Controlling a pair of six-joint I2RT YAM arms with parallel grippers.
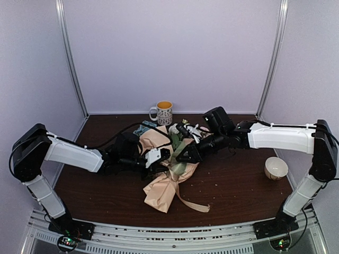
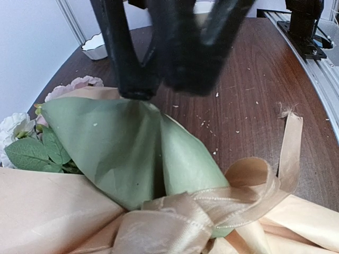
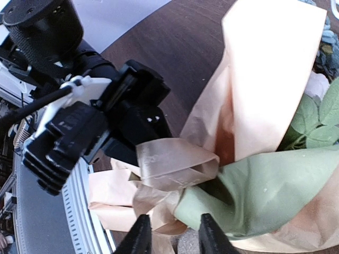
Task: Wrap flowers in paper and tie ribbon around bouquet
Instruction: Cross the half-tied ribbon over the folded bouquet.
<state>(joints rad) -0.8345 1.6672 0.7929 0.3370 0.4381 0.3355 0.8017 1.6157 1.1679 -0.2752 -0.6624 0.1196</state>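
The bouquet lies mid-table: peach-tan paper [image 1: 161, 190] and sage-green paper [image 1: 181, 160] round the flowers [image 1: 177, 129]. Pink and white roses [image 2: 74, 84] and leaves [image 2: 32, 153] show past the green paper [image 2: 116, 143]. A tan ribbon [image 3: 175, 164] loops round the waist, its tail [image 1: 192, 204] trailing forward. My left gripper [image 1: 165, 157] is shut on the ribbon where it leaves the loop; its own fingers are hidden in the left wrist view. My right gripper [image 3: 175, 238] is open just beside the knot, fingers [image 3: 140, 235] apart, with nothing between them.
A white mug [image 1: 163, 112] with orange inside stands at the back behind the flowers. A cream bowl [image 1: 276, 168] sits at the right near the right arm. Small crumbs dot the brown table [image 1: 238, 196]. Both arms meet over the bouquet's middle.
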